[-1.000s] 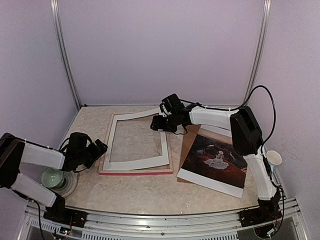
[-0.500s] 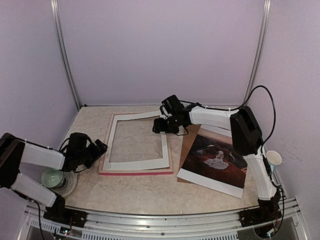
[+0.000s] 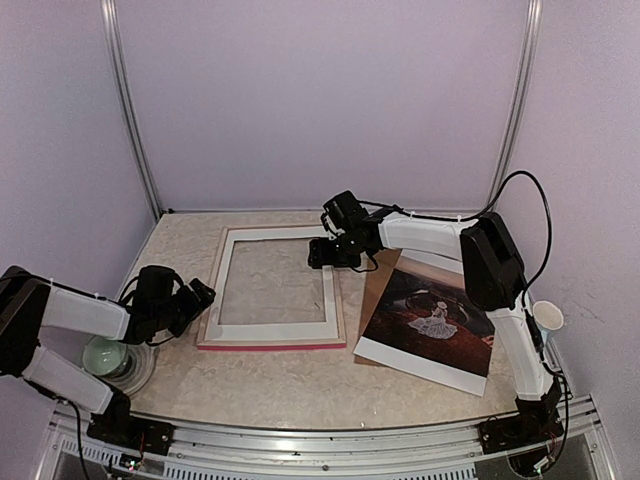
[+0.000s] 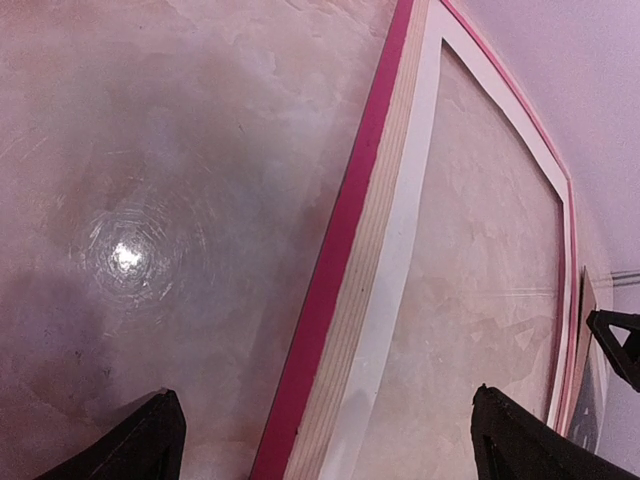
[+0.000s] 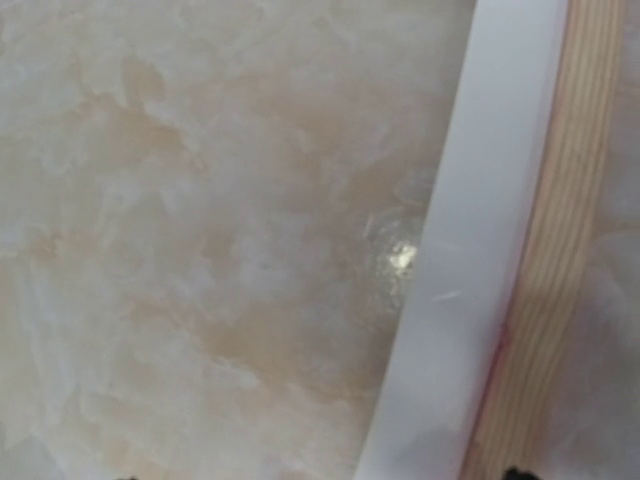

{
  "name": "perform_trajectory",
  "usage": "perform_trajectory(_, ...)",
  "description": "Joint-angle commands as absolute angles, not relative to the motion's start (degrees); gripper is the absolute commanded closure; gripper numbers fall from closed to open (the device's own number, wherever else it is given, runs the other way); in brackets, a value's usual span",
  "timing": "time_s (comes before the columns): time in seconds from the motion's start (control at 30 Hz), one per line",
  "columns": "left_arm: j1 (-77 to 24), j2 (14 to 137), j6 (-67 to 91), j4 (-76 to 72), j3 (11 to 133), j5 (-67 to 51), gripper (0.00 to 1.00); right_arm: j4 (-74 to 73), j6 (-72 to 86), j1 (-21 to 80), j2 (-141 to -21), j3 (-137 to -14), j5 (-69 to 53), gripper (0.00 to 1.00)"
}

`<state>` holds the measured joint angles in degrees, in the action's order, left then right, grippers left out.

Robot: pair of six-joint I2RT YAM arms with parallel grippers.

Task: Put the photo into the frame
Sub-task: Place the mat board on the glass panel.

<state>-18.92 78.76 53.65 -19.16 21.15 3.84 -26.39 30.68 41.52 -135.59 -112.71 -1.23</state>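
Near left, a pale green bowl (image 3: pixel 103 357) sits under the left arm. Near right, we see the photo (image 3: pixel 432 322) lying face up on the counter (image 3: pixel 290 385), partly over a brown board (image 3: pixel 378 275), just right of the frame (image 3: pixel 270 343). The frame lies flat mid-counter with a white mat (image 3: pixel 275 327) in it. The left end effector (image 3: pixel 203 295) hangs wide open beside its left edge, empty. Farther back, the right end effector (image 3: pixel 322 252) hovers over its right side, fingers wide, empty.
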Motion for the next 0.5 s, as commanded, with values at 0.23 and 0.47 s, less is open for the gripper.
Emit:
perform_trajectory(0.23, -18.47, 79.28, 53.17, -19.86, 20.46, 2.69, 0.01, -18.83, 32.62, 40.11, -129.94, -105.38, -4.59, 0.1)
perform_trajectory(0.47, -18.79, 78.22, 51.96, -19.32, 21.03, 3.45, 0.01, -10.7, 34.08, 37.27, -123.12, -96.14, -5.5, 0.01)
